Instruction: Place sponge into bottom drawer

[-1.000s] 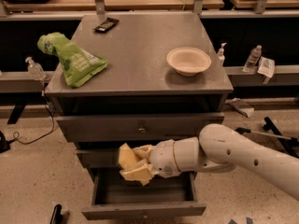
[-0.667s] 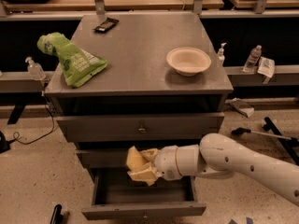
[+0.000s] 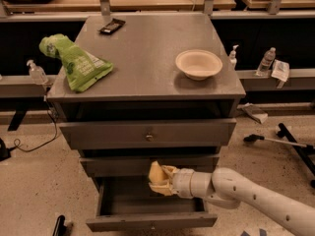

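Carry-in stage here: my gripper is clamped on the sponge, hanging over the open bottom drawer, toward its 1 o'clock corner and just below the middle drawer. The sponge isn't down yet. Next move, I reckon, is dropping lower into the drawer and letting go without bumping the one above. Compared to a second back, the sponge and gripper have slid toward 3 o'clock and a touch lower. The bag and bowl up top haven't budged.
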You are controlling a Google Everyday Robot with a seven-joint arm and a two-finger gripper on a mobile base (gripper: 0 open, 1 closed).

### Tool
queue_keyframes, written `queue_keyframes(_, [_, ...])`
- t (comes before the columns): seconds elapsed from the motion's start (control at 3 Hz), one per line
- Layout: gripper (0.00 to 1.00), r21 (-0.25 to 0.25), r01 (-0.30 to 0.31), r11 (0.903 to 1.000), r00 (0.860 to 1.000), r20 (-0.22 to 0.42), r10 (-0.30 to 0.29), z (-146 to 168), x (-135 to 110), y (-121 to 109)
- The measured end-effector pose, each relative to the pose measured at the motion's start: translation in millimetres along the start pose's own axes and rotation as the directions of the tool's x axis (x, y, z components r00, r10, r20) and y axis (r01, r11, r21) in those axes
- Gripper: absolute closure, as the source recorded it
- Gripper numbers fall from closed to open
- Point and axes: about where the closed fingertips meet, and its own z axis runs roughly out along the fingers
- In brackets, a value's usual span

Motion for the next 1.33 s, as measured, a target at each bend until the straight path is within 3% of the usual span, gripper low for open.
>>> queue_keyframes(0.33, [1.0, -0.023, -0.041, 0.9989, 0.999, 0.014, 0.042, 12.3, 16.4, 9.9])
queue_keyframes(0.67, [1.0, -0.021, -0.035, 0.9992, 0.999, 0.013, 0.035, 11.0, 13.4, 8.9])
queue_keyframes(1.0, [1.0, 0.008, -0.061, 0.9981, 0.997, 0.05, 0.06, 19.3, 43.4, -9.0])
queue_keyframes(1.33, [1.0, 0.056, -0.103, 0.9931, 0.99, 0.107, 0.096, 29.8, 100.4, -43.9])
